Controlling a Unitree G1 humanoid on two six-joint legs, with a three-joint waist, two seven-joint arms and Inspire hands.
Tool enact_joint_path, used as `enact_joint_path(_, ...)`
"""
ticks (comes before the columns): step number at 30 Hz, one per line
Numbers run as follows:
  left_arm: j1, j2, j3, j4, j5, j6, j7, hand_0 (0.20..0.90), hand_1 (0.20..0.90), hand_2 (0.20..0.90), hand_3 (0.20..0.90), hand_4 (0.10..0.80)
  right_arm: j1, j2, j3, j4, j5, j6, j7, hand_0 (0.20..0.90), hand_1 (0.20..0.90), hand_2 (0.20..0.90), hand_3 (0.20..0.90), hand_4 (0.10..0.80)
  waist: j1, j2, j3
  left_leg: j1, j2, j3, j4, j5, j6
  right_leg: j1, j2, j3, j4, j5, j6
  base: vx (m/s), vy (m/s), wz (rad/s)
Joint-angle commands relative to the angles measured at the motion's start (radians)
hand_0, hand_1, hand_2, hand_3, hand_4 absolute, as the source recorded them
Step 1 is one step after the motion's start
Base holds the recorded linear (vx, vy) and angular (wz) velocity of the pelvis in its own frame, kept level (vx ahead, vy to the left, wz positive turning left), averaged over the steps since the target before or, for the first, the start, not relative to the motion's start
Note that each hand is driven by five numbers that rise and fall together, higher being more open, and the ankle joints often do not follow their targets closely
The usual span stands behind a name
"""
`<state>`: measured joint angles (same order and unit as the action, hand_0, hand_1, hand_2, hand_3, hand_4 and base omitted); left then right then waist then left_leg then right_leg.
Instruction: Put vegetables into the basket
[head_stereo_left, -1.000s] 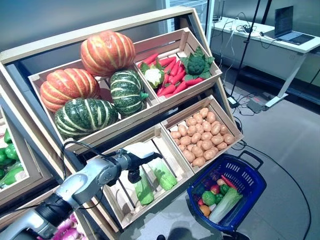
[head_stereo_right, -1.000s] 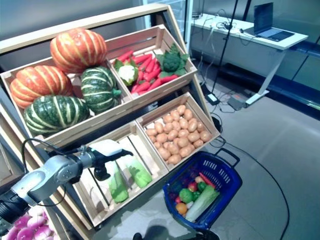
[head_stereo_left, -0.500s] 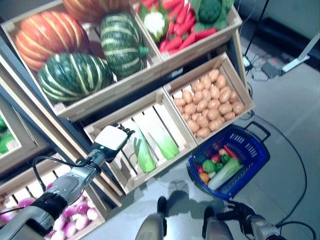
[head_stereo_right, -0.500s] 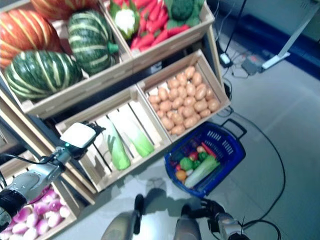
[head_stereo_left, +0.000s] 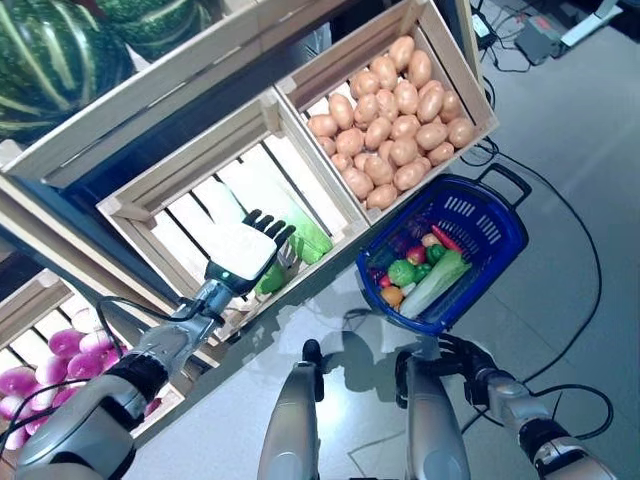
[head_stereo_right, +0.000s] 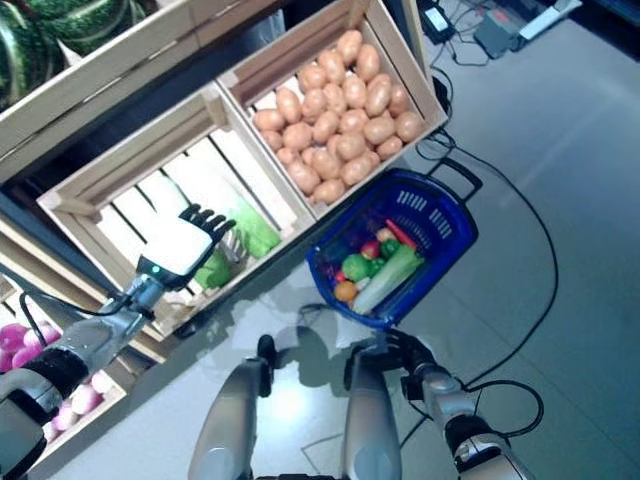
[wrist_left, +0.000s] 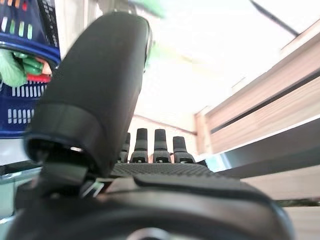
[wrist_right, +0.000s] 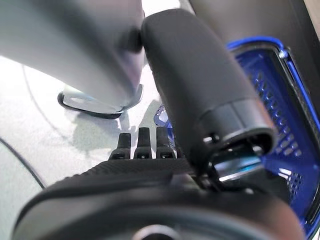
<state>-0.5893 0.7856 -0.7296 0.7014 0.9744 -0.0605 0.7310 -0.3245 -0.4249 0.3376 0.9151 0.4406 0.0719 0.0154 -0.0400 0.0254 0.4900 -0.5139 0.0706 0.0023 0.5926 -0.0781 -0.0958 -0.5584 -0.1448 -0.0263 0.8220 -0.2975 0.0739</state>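
My left hand (head_stereo_left: 243, 252) reaches over the front of a slatted wooden crate (head_stereo_left: 190, 155), fingers straight and open, with nothing in it. Its fingertips are right beside the light green leafy vegetables (head_stereo_left: 312, 240) lying in that crate. In the left wrist view the hand (wrist_left: 165, 172) shows straight fingers over the pale crate floor. The blue basket (head_stereo_left: 470, 205) stands on the floor to the right, below the shelf, holding several vegetables, among them a long pale green one (head_stereo_left: 440, 280). My right hand (head_stereo_left: 465, 362) hangs low and open, just in front of the basket (wrist_right: 280, 100).
A crate of potatoes (head_stereo_left: 395, 110) sits directly behind the basket. Purple onions (head_stereo_left: 40, 360) fill a lower crate at the left. A striped green pumpkin (head_stereo_left: 50, 50) lies on the shelf above. Grey floor lies to the right.
The camera has tilted down, so the whole shelf slid up in view. My left hand has moved down beside the green vegetables. The right hand shows closer to the basket.
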Motion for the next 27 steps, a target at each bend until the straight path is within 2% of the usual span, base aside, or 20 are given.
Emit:
enact_joint_path(1,-0.057,0.015,0.105,-0.01,0.047,0.017,0.153,0.9,0.9,0.9,0.9,0.8,0.011,-0.061,0.01,-0.063,0.031,0.006,-0.043,0.9,0.9,0.9,0.9,0.8,-0.004,-0.015,-0.028,-0.024,-0.045,0.038,0.154,-0.143,0.055,0.046,0.019,-0.009,-0.017,0.027,-0.066,-0.014,0.052,-0.06)
enact_joint_path(7,-0.093,0.029,0.091,0.013,0.053,0.046,0.133,0.9,0.9,0.9,0.9,0.8,-0.012,-0.08,0.005,-0.102,0.057,0.027,-0.058,0.9,0.9,0.9,0.9,0.8,-0.015,-0.017,-0.023,-0.066,-0.041,0.042,0.2,-0.167,0.058,-0.01,0.024,0.0,0.036,0.011,-0.06,-0.02,0.029,-0.01)
enact_joint_path(11,-0.108,0.028,0.07,0.051,0.044,0.065,0.051,0.9,0.9,0.9,0.9,0.8,-0.023,-0.088,-0.006,-0.109,0.061,0.03,-0.058,0.9,0.9,0.9,0.9,0.8,-0.02,-0.018,-0.014,-0.079,-0.043,0.04,0.227,-0.183,0.057,-0.031,0.019,0.003,0.058,0.008,-0.051,-0.009,0.018,-0.01)
enact_joint_path(17,-0.07,0.034,0.079,0.069,0.01,0.117,-0.028,0.9,0.9,0.9,0.9,0.8,-0.051,-0.104,-0.01,-0.111,0.074,0.039,-0.054,0.9,0.9,0.9,0.9,0.8,-0.016,-0.013,0.001,-0.09,-0.051,0.04,0.224,-0.182,0.056,-0.058,0.023,0.013,0.059,0.02,-0.04,-0.017,0.018,-0.01)
enact_joint_path(23,0.007,0.065,0.106,-0.037,0.02,0.162,-0.1,0.9,0.9,0.9,0.9,0.8,-0.028,-0.124,-0.026,-0.161,0.103,0.027,-0.064,0.9,0.9,0.9,0.9,0.8,-0.004,-0.007,0.017,-0.106,-0.056,0.038,0.216,-0.178,0.058,-0.076,0.02,0.008,0.054,0.028,-0.035,-0.015,0.0,0.01)
enact_joint_path(25,0.015,0.078,0.114,-0.055,0.017,0.158,-0.112,0.9,0.9,0.9,0.9,0.8,-0.027,-0.131,-0.03,-0.172,0.105,0.025,-0.062,0.9,0.9,0.9,0.9,0.8,-0.001,-0.007,0.023,-0.112,-0.054,0.039,0.222,-0.184,0.059,-0.082,0.015,0.002,0.062,0.022,-0.035,-0.008,-0.003,0.02)
enact_joint_path(27,0.013,0.092,0.122,-0.068,0.021,0.101,-0.097,0.9,0.9,0.9,0.9,0.8,-0.024,-0.133,-0.033,-0.176,0.116,0.017,-0.065,0.9,0.9,0.9,0.9,0.8,0.004,-0.006,0.025,-0.121,-0.049,0.039,0.222,-0.182,0.059,-0.094,0.011,-0.003,0.07,0.022,-0.035,-0.013,-0.017,0.04)
